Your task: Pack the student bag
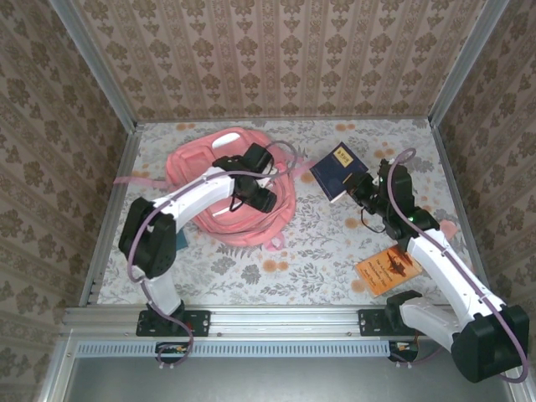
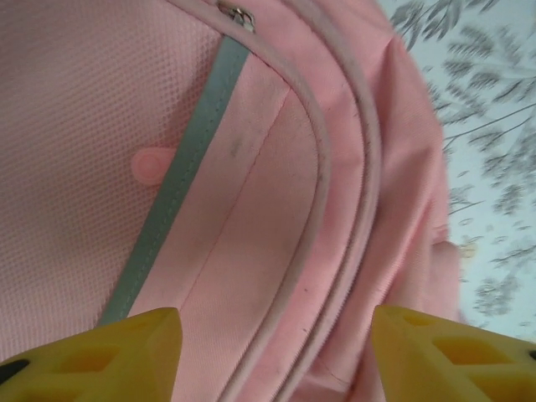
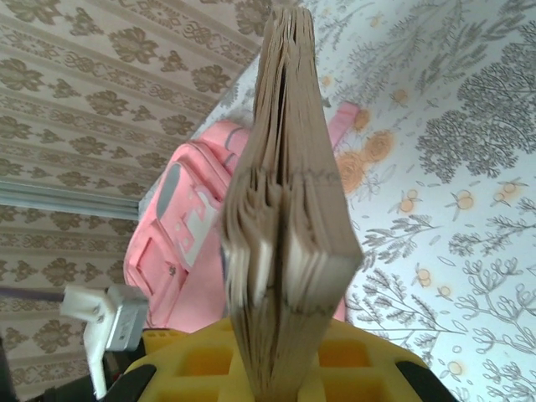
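The main danger, as I judge it, is that the student bag (image 1: 194, 167), a large pink backpack of woven fabric lying flat in the upper left of the top view, does not look open anywhere. In the left wrist view its curved zip lines seem to run closed beside the piped seams, and the small metal zip pull (image 2: 239, 15) sits at the upper edge of the frame. If the book arrives before an opening is made, it can only press on soft cloth and slide off. The left claw (image 2: 276, 360) hangs over the front of the bag with its yellow fingers wide apart and nothing between them except the fabric below. Closing there may pinch only a loose fold, or lift the whole bag instead of parting it. The right claw (image 1: 362, 188), right of centre in the top view, is clamped on a thick book with a dark blue cover (image 1: 337, 172) and holds it by one end. In the right wrist view the brownish pages fan apart above the grip, so they may splay more, or the book may turn between the hard fingers when tilted. The bag cloth is a fine, matte weave with a dull grey strip (image 2: 177, 188) and rounded piping. The table (image 1: 318, 251) has a smooth flowered cover, where a thin orange book (image 1: 387, 268) lies flat at lower right.
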